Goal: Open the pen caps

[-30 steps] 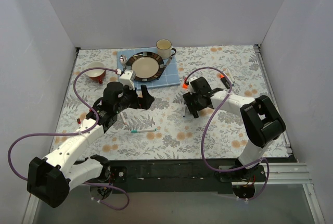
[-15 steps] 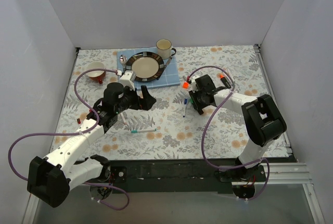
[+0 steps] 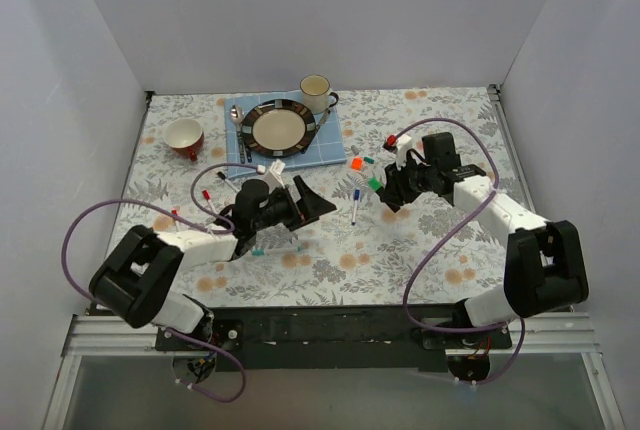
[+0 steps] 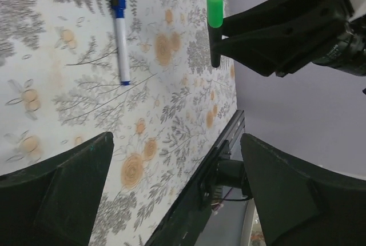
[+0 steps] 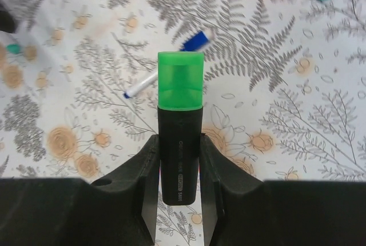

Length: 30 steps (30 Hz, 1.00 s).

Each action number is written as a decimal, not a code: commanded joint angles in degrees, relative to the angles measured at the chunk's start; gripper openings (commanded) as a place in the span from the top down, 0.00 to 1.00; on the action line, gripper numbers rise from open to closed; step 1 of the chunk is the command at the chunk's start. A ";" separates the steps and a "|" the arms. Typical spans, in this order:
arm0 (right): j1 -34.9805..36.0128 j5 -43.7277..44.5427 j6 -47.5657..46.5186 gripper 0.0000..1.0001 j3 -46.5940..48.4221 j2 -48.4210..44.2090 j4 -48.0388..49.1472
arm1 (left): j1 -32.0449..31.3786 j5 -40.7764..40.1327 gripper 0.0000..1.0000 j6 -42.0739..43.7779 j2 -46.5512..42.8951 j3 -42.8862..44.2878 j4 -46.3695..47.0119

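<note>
Marker (image 5: 180, 163), green-capped, clamped in right end effector (image 5: 179, 143).

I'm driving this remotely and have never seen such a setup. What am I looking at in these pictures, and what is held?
Two robot arms are bolted at the near edge of a flowered table. The wide picture looks down from above and behind them; the other two come from a camera on each wrist. The right arm's fingers are shut on a black marker, its green cap still on. The left arm's fingers are open and hold nothing. On the table lie a blue-capped pen, a loose orange cap and teal cap, plus a plate, mug and red bowl.
</note>
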 commanded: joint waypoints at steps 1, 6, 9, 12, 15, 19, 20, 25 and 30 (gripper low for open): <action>-0.69 -14.88 -6.81 0.99 -1.49 -3.45 -1.19 | -5.90 -7.28 0.14 -6.09 5.78 8.75 11.31; -0.69 -17.87 -7.69 0.99 -1.31 -4.16 -1.81 | -8.81 -12.64 0.30 -7.50 13.69 15.34 9.39; -0.69 -18.93 -7.86 0.99 -1.31 -4.42 -1.89 | -10.48 -15.28 0.37 -7.68 16.50 17.46 8.86; -0.69 -19.54 -7.95 0.99 -1.40 -4.77 -1.81 | -11.62 -17.21 0.39 -7.33 17.92 18.87 7.63; -0.69 -19.90 -7.69 0.99 -1.58 -4.69 -1.55 | -12.77 -19.50 0.39 -6.01 19.33 20.72 5.61; -0.69 -19.90 -7.51 0.99 -1.66 -4.60 -1.46 | -14.78 -23.37 0.47 -3.64 20.12 23.18 3.06; -0.60 -19.72 -7.43 0.99 -1.58 -4.51 -1.37 | -14.96 -25.46 0.51 -3.20 20.47 24.05 2.70; -0.69 -18.84 -7.07 0.99 -1.84 -4.42 -0.93 | -15.49 -26.01 0.69 -1.88 21.00 25.03 2.00; -0.69 -18.32 -6.46 0.99 -2.01 -4.42 -0.40 | -15.49 -24.16 0.71 -1.79 22.05 25.12 3.13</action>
